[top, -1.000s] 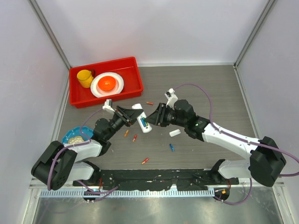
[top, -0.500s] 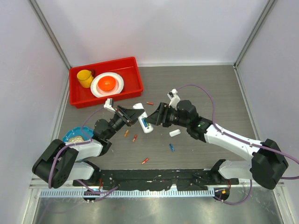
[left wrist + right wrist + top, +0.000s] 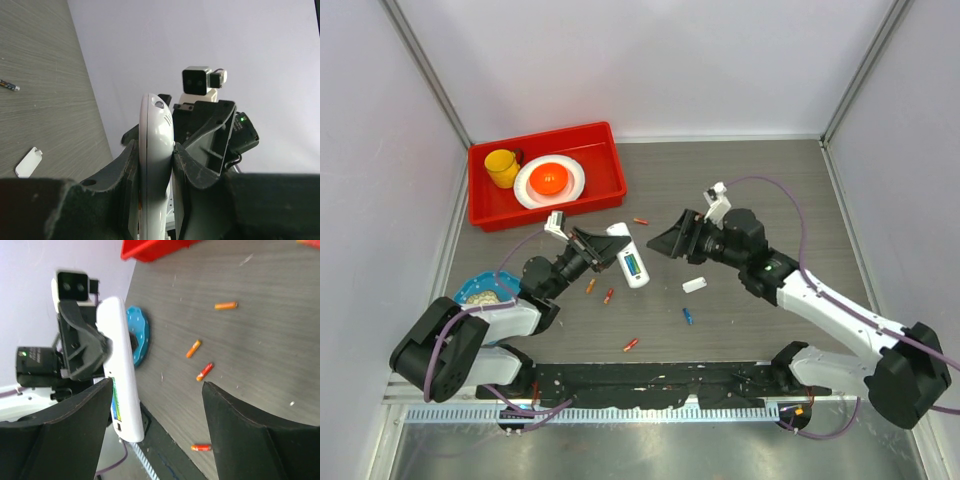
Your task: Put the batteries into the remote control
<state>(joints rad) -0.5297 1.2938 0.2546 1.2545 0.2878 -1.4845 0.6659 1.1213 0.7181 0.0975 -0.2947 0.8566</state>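
Observation:
In the top view my left gripper (image 3: 603, 243) is shut on the white remote control (image 3: 632, 265), holding it well above the table with its slotted back up. Blue and green batteries (image 3: 634, 266) sit in the slot. In the left wrist view the remote control (image 3: 156, 150) is clamped edge-on in my left gripper (image 3: 155, 167). My right gripper (image 3: 666, 242) stands open just right of the remote, apart from it. The right wrist view shows the remote control (image 3: 120, 370) beside the left finger of my empty right gripper (image 3: 156, 385). Loose orange batteries (image 3: 609, 295) and a blue one (image 3: 687, 316) lie on the table.
A short white cover piece (image 3: 695, 285) lies right of the remote. A red tray (image 3: 605, 180) at the back left holds a yellow cup (image 3: 502, 166) and a white plate (image 3: 570, 185). A blue bowl (image 3: 465, 288) sits by the left arm. More orange batteries (image 3: 640, 220) (image 3: 631, 344) lie around.
My right gripper has opened wide and drawn back to the right, away from the remote. My left gripper has kept its hold on the remote, almost still.

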